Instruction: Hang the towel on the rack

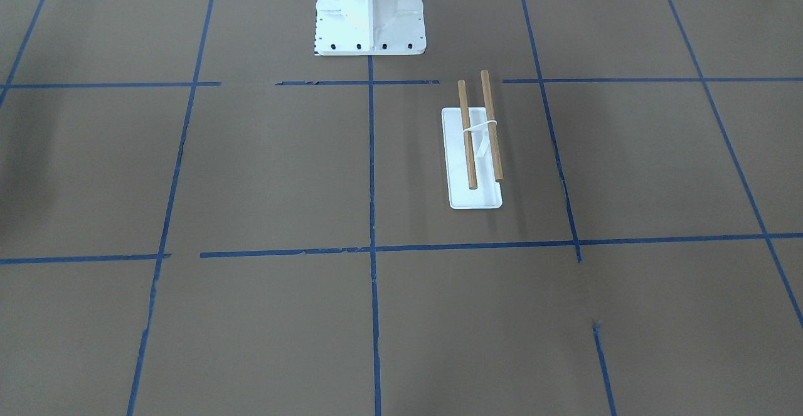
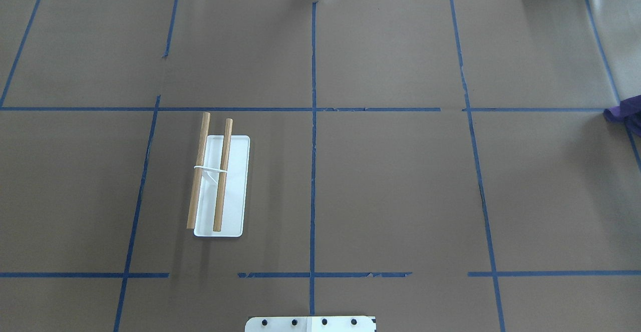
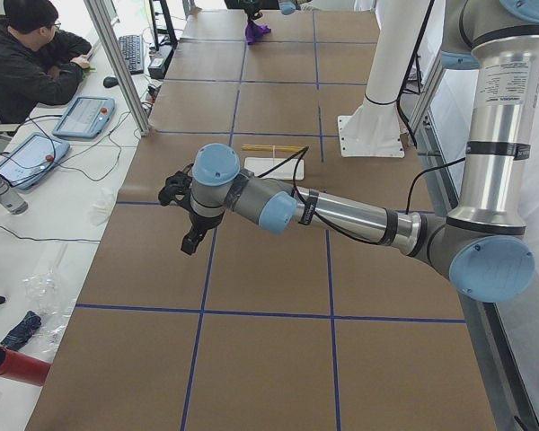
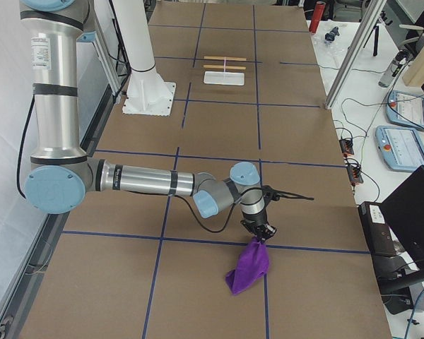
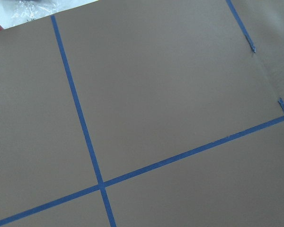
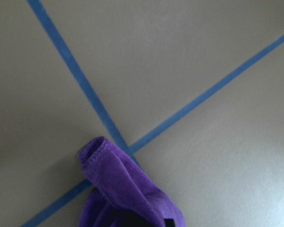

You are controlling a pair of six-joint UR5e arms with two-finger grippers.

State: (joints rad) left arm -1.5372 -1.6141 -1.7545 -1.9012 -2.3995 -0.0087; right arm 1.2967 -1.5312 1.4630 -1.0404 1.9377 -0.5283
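The rack [image 1: 473, 152] stands on the brown table, with a white base and two wooden dowels; it also shows in the overhead view [image 2: 220, 182] left of centre and far off in both side views [image 3: 274, 157] [image 4: 225, 70]. The purple towel [image 4: 249, 268] hangs bunched from my right gripper [image 4: 260, 232], its lower end near the table. The right wrist view shows the towel [image 6: 128, 189] gathered at the fingers. A corner of the towel shows at the overhead view's right edge [image 2: 626, 116]. My left gripper [image 3: 189, 247] hovers over bare table, far from the rack; I cannot tell if it is open or shut.
The white robot pedestal [image 1: 370, 14] stands at the table's middle, on the robot's side. Blue tape lines [image 2: 313, 172] grid the brown table. An operator [image 3: 27, 54] sits beside the table with teach pendants [image 3: 81, 117] and cables.
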